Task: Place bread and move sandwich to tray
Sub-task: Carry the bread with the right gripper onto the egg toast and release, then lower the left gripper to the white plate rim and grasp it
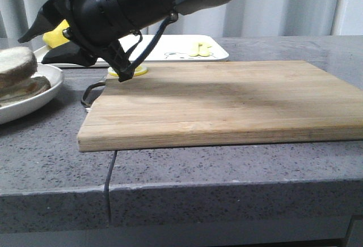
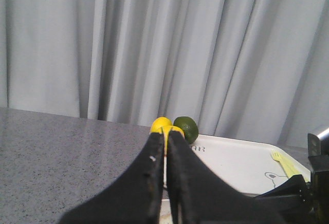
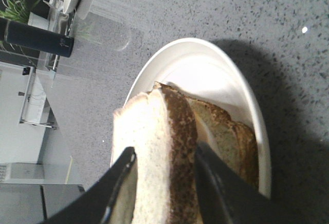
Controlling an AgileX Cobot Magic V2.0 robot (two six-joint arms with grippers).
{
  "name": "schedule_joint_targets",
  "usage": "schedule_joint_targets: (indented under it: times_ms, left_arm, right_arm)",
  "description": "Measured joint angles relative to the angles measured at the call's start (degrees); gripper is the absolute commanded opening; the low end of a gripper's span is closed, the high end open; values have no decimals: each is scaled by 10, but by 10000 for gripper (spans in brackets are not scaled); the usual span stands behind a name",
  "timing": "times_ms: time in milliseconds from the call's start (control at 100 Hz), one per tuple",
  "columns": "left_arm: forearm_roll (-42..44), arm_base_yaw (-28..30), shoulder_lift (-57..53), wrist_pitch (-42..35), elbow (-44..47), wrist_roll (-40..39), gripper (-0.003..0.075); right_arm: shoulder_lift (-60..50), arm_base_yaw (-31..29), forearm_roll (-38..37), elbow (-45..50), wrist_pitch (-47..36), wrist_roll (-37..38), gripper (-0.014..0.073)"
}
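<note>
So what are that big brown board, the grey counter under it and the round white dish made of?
The rectangular brown cutting board looks like matt wood: pale grain runs lengthwise in joined strips. The grey countertop looks like speckled stone or a composite; I can't tell which. The round white dish looks like glazed ceramic, smooth with a soft sheen, though it could be plastic.

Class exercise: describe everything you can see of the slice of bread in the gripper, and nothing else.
The bread is a thick slice with a pale, soft white face and a dark brown crust along its edge. It stands on edge between the fingers of the right gripper, which are opening on its two sides. It rests in the round white dish, on another bread slice.
</note>
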Motion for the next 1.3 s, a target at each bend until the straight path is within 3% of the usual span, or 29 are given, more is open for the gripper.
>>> schedule_joint_targets:
  times_ms: [200, 350, 470, 810, 1300]
  left_arm:
    - [50, 0, 21, 77, -73, 0, -19]
    - [84, 0, 62, 169, -145, 0, -13]
    - [89, 0, 106, 223, -189, 0, 64]
    - [79, 0, 236, 308, -247, 0, 373]
    - [57, 0, 405, 419, -272, -70, 377]
  right_arm:
    - [-3, -5, -6, 0, -6, -56, 286]
    - [-27, -11, -37, 0, -6, -96, 74]
    - [-57, -12, -81, 0, -6, -116, -76]
    - [-140, -12, -226, 0, 22, -157, -62]
    - [-190, -12, -258, 0, 103, -158, -62]
